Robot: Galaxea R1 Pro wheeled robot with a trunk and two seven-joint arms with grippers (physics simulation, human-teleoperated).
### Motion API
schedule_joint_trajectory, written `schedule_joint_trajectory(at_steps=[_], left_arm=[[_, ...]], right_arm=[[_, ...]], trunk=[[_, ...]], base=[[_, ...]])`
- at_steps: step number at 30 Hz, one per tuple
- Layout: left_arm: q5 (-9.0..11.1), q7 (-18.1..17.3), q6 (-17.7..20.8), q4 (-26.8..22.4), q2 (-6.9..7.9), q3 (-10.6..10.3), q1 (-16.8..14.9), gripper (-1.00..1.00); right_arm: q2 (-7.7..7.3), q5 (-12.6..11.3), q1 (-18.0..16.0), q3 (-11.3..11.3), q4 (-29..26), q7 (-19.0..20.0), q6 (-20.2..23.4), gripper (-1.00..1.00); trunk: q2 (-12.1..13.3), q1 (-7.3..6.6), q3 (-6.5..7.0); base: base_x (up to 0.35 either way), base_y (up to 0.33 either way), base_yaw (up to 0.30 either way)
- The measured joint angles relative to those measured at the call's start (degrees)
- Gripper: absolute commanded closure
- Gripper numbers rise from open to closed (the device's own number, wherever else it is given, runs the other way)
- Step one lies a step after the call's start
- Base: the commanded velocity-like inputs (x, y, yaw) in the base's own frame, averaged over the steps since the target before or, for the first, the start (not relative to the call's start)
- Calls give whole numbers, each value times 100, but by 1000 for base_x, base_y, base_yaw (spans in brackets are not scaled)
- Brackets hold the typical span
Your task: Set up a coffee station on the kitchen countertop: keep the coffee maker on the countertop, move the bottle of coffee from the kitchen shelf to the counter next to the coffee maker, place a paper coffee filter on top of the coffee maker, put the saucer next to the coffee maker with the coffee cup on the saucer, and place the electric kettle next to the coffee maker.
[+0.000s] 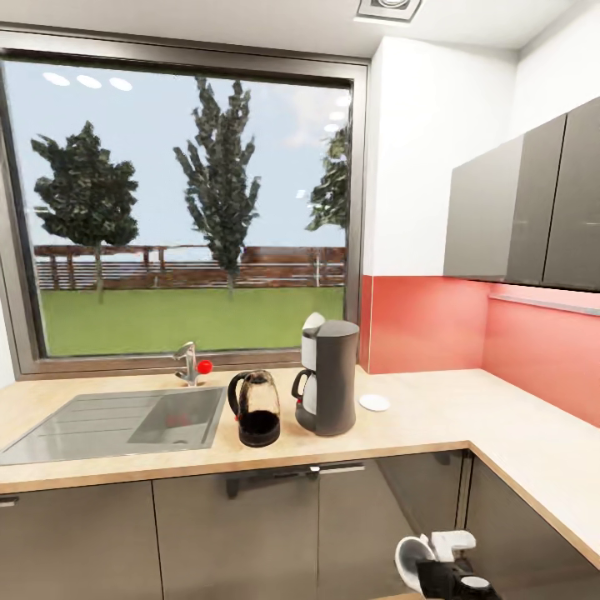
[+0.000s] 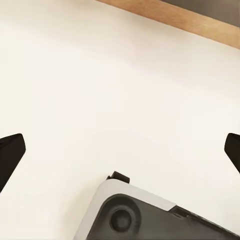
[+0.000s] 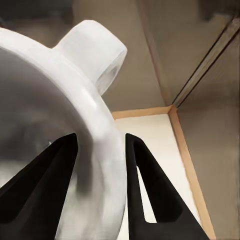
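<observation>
countertop [image 1: 433, 421]: carrying coffee maker [image 1: 329, 377], electric kettle [image 1: 257, 409] beside, saucer [image 1: 374, 402] lying near
right gripper [image 3: 100, 170]: fingers pinching coffee cup [image 3: 60, 130] wall
left gripper [image 2: 120, 150]: fingers spreading wide, empty
writing: none readable

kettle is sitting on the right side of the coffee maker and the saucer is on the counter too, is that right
Not quite. In the head view the electric kettle stands on the countertop to the left of the coffee maker, between it and the sink. The thing on the right of the coffee maker is the saucer, which is indeed on the counter.
</observation>
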Motion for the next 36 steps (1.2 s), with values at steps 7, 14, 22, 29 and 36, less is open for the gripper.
schedule_joint_trajectory(at_steps=[7, 14, 22, 29, 36], left_arm=[[-2, 5, -1, 1, -19, -13, -1, -100], [9, 9, -1, 1, -19, -12, 2, -100], [10, 10, -1, 1, -19, -10, -1, -100], [4, 4, 0, 0, -19, -15, -1, -100], [1, 2, -1, 1, -19, -20, 1, -100]], right_arm=[[16, -175, -77, -229, -1404, -29, 1072, 100], [20, -206, -201, -240, -2025, -251, 1463, 100], [20, -231, -256, -255, -2225, -341, 1426, 100], [23, -274, -767, -396, -2256, -480, 1630, 100], [37, -695, -1633, -633, -2223, -707, 2666, 100]], trunk=[[0, 0, -1], [0, 0, -1], [0, 0, -1], [0, 0, -1], [1, 0, 0]], base=[[0, 0, 0], [0, 0, 0], [0, 0, 0], [0, 0, 0], [0, 0, 0]])
